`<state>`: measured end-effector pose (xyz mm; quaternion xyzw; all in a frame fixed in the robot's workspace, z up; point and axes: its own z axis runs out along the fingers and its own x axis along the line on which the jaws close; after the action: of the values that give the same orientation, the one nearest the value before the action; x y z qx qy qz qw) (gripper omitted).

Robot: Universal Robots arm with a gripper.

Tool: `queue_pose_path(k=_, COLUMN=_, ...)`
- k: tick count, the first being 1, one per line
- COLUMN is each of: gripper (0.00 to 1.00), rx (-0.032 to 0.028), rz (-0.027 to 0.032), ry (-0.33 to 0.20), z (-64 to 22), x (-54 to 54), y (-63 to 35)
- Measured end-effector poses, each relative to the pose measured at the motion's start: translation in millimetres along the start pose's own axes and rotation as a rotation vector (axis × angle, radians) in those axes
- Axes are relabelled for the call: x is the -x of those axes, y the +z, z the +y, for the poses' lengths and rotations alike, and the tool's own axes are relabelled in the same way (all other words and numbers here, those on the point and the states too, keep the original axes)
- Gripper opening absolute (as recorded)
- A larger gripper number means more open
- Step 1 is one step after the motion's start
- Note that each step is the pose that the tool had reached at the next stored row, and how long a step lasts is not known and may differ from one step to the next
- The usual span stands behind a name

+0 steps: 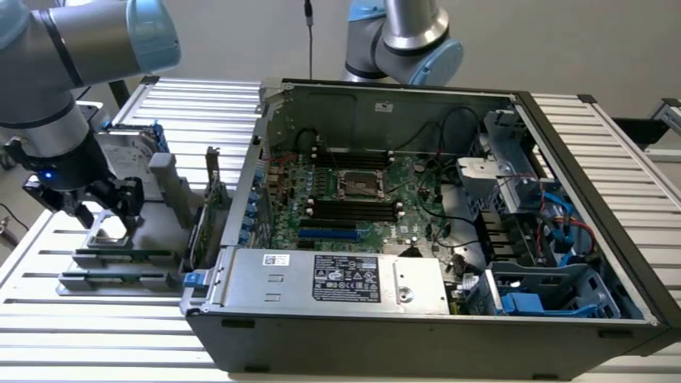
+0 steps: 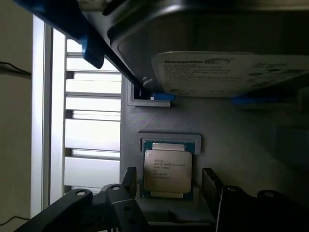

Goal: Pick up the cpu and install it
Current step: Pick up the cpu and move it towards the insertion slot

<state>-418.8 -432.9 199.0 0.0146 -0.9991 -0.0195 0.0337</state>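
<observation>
Hand (image 1: 107, 217) (image 2: 169, 186): spread wide, nothing held; positioned low over the cpu, one finger seen at each side, gaps visible.
Cpu (image 1: 108, 230) (image 2: 167, 170): laid flat in a square recess of the grey holder (image 2: 231, 130), silvery top up, at the exterior view's left of the computer case (image 1: 426, 319).
Hard drive (image 1: 123, 155) (image 2: 217, 72): kept on the same holder, just beyond the cpu, blue bracket attached.
Socket (image 1: 356, 185): seen mid-motherboard inside the open case, well apart from the hand.
Tabletop (image 1: 107, 319): slatted metal; holder and case are carried on it.
</observation>
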Motion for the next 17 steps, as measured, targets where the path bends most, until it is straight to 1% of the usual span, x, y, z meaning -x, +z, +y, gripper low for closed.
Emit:
queue_pose_path(k=4, gripper=0.65, rx=0.0002, rz=0.0024, ry=0.0, z=-0.1, x=0.5, y=2.9)
queue_pose_path(k=7, gripper=0.65, rx=0.0006, rz=0.0076, ry=0.004, z=-0.2, x=0.7, y=5.6)
queue_pose_path(k=9, gripper=0.65, rx=0.0012, rz=0.0098, ry=0.011, z=-0.3, x=0.9, y=7.0)
queue_pose_path(k=17, gripper=0.65, rx=0.0021, rz=0.0113, ry=0.023, z=-0.5, x=2.7, y=9.9)
